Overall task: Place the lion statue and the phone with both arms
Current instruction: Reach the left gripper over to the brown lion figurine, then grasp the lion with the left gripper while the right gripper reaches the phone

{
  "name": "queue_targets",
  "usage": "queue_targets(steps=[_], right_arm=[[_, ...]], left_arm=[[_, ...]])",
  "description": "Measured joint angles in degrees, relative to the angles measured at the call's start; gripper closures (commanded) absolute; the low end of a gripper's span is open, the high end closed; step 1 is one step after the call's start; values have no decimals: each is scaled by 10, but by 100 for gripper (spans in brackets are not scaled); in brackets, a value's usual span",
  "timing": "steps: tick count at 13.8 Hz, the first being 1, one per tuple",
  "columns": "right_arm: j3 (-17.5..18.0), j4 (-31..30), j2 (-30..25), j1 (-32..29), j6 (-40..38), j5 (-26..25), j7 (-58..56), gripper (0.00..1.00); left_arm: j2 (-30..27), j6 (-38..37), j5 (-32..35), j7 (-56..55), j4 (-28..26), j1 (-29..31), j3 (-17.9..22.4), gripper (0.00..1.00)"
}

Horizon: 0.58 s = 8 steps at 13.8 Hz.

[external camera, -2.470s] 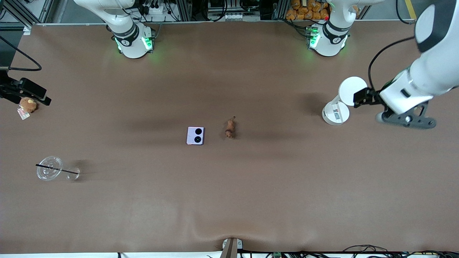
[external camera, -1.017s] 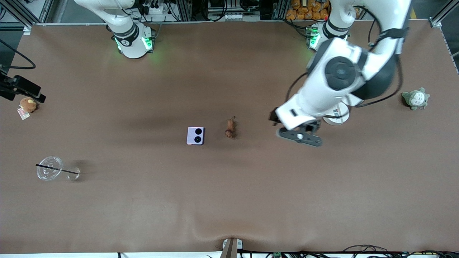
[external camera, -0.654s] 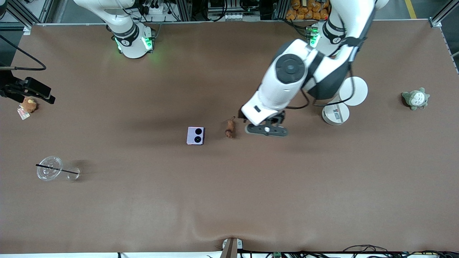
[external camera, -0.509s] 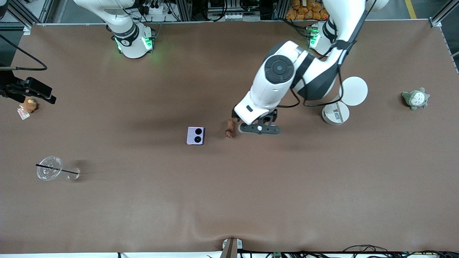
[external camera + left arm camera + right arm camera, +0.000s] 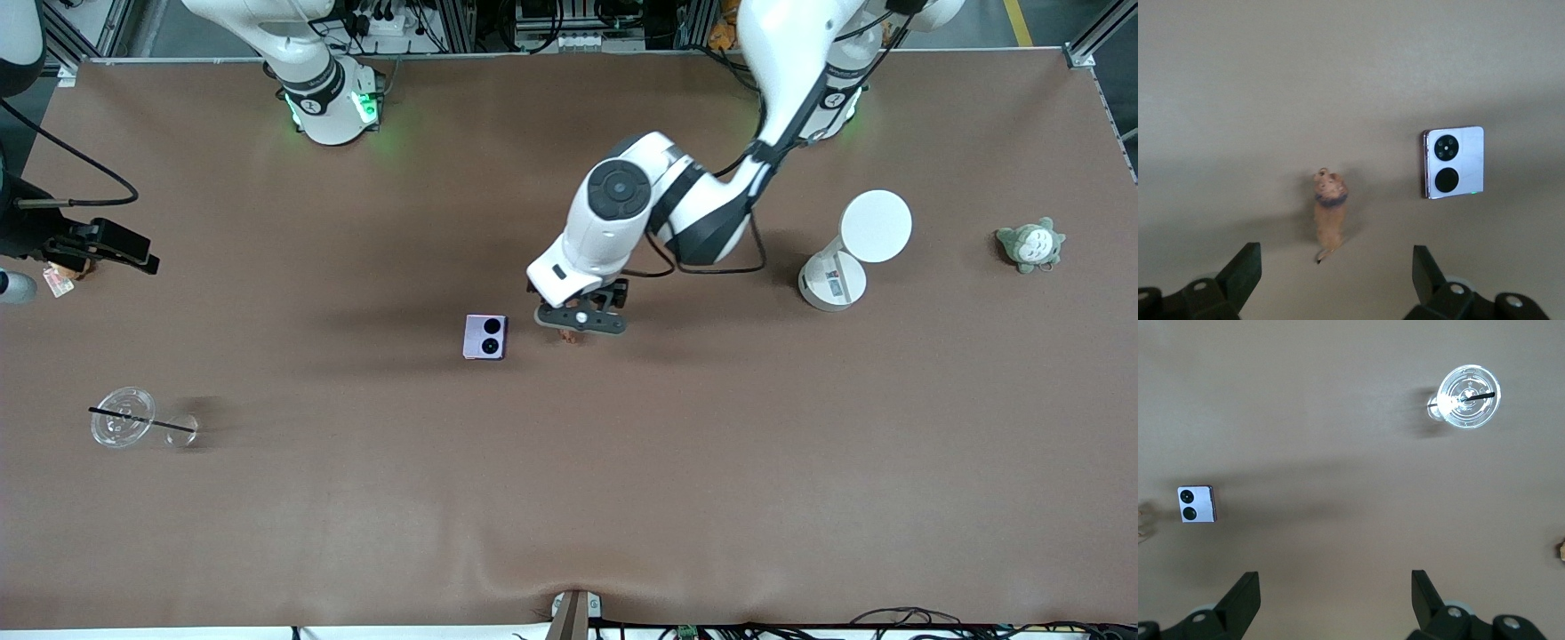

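Both sets of jaws stand wide apart, nothing between them. Left gripper [image 5: 580,320] hangs over the lion statue [image 5: 1328,213] mid-desk, dark matte fingers [image 5: 1241,270] straddling it w/ a clear gap each side, no contact; front view shows only a sliver of the statue under the gripper. Statue is tiny, slender, orange-brown, rough-looking w/ a darker mane band and thin tail, lying on the brown cloth-like desk cover [image 5: 569,498]. Phone [image 5: 485,337] lies flat just beside it toward the right arm's end: small, nearly square, pale lavender, smooth glossy face w/ two round black camera circles, thin pinkish hinge edge; also seen in the right wrist view [image 5: 1197,505]. Right gripper [image 5: 1335,603] is up over the desk edge at the right arm's end, at the left of the front view, black fingers spread, arm waiting. Clear plastic cup, round and ribbed, w/ a thin black straw in it, stands toward the right arm's end, nearer the front camera than the phone. White cylinder container [image 5: 832,279] w/ a label and its round flat white lid [image 5: 876,226] sit toward the left arm's end; grey-green plush [image 5: 1030,244], soft and rounded, sits near that end's edge.
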Motion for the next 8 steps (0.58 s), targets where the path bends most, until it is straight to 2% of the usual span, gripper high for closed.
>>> queue_targets(steps=[8], right_arm=[[1,0,36,42,5,3,3,0]], left_arm=[[46,47,26,0,0,-16,2,0]])
